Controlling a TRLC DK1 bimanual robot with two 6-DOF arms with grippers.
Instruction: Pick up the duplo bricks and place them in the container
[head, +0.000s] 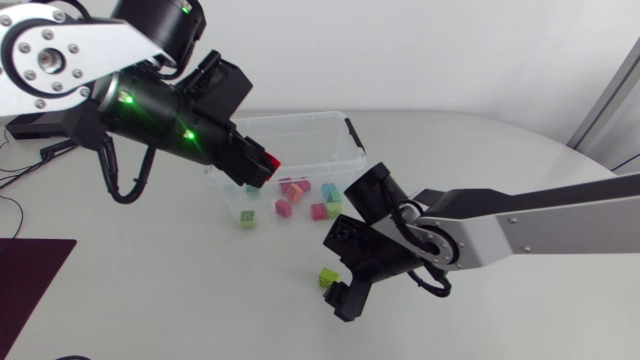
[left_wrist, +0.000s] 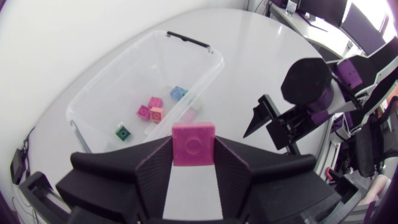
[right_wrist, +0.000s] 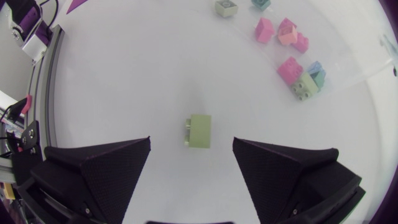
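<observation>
White table (head: 520, 150), matte and evenly lit. The clear plastic container (head: 310, 135) sits near the middle with its lid off and a black clip handle (left_wrist: 186, 40) on the far end.

Loose duplo bricks inside it: pink brick (right_wrist: 263, 29), salmon-topped brick (right_wrist: 287, 34), magenta brick (right_wrist: 290, 68), blue brick (left_wrist: 178, 93), dark green brick (left_wrist: 122, 132) and pale green brick (right_wrist: 303, 87). All lie on the container floor except the salmon-topped one, which sits tilted on a pink brick.

The left gripper (left_wrist: 193, 150) is clenched on a held pink brick (left_wrist: 193, 142), one finger on each side, studs up, above the container's near end.

The right gripper (right_wrist: 191, 146) is spread wide. A light green brick (right_wrist: 199, 130) lies on its side on the table between and just ahead of the fingers, touching neither, outside the container and near its long wall.

In the head view the left arm hides one container corner, and a teal brick (head: 252, 190) shows only partly beside the gripper. The exact brick count is hard to call.
</observation>
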